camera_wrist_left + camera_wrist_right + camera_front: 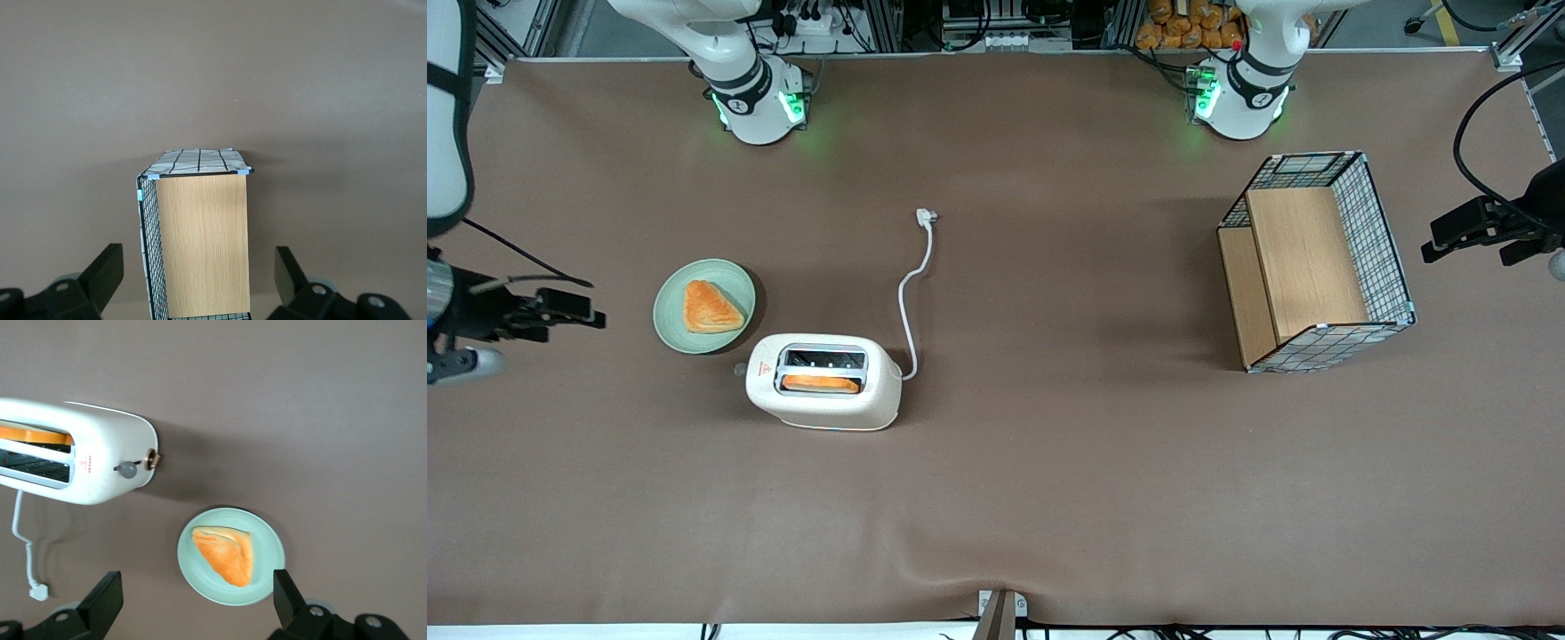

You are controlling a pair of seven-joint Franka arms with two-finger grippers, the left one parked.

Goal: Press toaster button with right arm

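The right arm is hovering over the working arm's end of the brown counter, with its pincer holding nothing. In the right wrist view the pincer is showing its two black fingers spread wide apart, with bare counter and a plate edge between them.

The toaster is sitting upright on the counter, well apart from the pincer and nearer the front camera than it. The toaster button, a small grey knob, is sticking out of the narrow side that is facing the pincer's end of the counter; nothing is touching it. A brass-coloured knob is sitting just beside it on the same side. An orange slice is sitting in one slot of the toaster.

A pale green plate carrying a triangular toast piece is lying between the pincer and the toaster, close to the toaster's button side. The white cord is trailing from the toaster, unplugged.
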